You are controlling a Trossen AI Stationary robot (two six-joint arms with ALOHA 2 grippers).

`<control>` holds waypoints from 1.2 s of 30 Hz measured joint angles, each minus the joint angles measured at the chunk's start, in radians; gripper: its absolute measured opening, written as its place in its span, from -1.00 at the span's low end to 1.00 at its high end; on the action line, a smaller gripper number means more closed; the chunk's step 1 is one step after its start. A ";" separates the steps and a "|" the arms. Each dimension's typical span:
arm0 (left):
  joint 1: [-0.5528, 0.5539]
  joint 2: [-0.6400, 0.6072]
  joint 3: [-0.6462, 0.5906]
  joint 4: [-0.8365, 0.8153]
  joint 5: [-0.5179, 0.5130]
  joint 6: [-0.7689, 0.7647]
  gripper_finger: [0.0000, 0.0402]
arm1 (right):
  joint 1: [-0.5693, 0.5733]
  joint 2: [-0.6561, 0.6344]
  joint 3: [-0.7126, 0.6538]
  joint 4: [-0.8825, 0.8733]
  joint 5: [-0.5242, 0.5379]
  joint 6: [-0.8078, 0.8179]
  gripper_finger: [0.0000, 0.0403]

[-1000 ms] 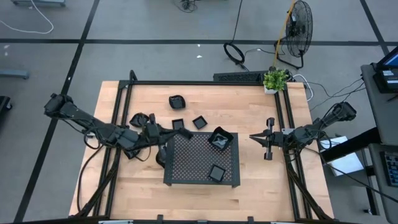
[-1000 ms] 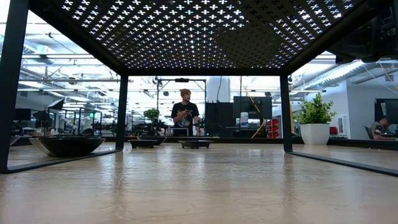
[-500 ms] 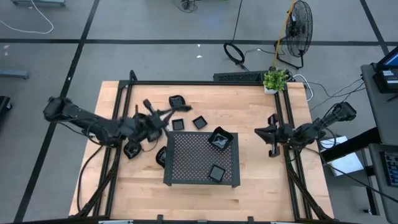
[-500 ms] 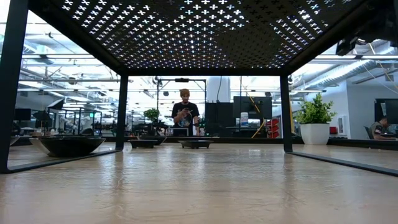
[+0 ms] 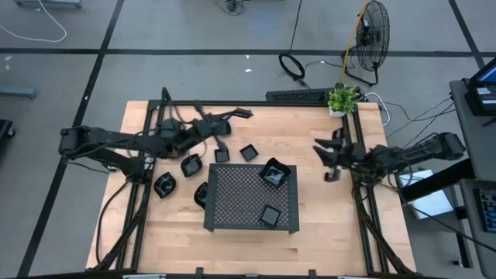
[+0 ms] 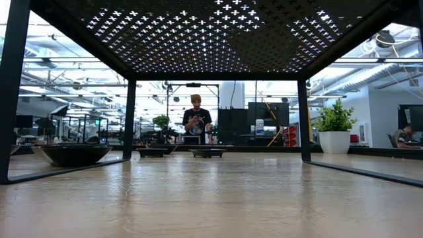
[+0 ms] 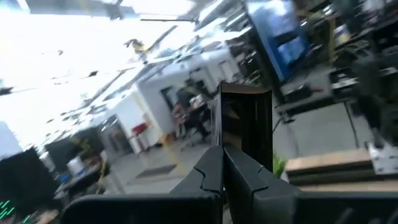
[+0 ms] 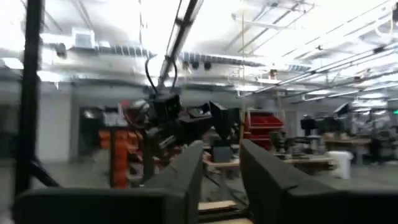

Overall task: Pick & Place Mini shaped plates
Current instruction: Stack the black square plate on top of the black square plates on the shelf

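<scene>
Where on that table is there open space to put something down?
The front strip of the table below the perforated tray is bare, as is the wood between the tray and the right claw. The back-left is crowded with small black plates and the left arm.

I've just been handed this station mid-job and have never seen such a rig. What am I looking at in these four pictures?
Two dark robot arms work at a wooden table. The high view looks straight down on it. The low view sits at table height, looking under the perforated tray. Each wrist view looks past one arm's own fingers.

Small glossy black mini plates lie about: two on the tray, such as the square one, and others on the wood beside it, such as a round one. A potted plant stands at the far edge.

The left gripper is shut, raised over the far side. Whether it holds a plate is unclear. The right gripper is open and empty.
</scene>
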 joint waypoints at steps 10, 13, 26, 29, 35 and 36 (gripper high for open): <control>-0.049 0.182 0.148 -0.032 -0.006 0.168 -0.98 | -0.208 0.485 0.301 0.012 -0.005 0.079 0.04; -0.066 0.188 0.152 -0.031 -0.048 0.201 -0.97 | -0.231 0.565 0.363 0.021 -0.007 0.085 0.05; -0.073 0.188 0.153 -0.064 -0.094 0.209 -0.98 | -0.246 0.677 0.393 0.162 -0.086 0.060 -0.15; -0.073 0.188 0.153 -0.067 -0.072 0.205 -0.94 | -0.254 0.677 0.393 0.160 -0.109 0.061 -0.21; -0.073 0.188 0.153 -0.066 -0.066 0.186 -0.97 | -0.254 0.677 0.393 0.155 -0.109 0.056 -0.38; -0.073 0.188 0.153 -0.065 -0.057 0.186 -0.95 | -0.254 0.677 0.393 0.150 -0.109 0.051 -0.42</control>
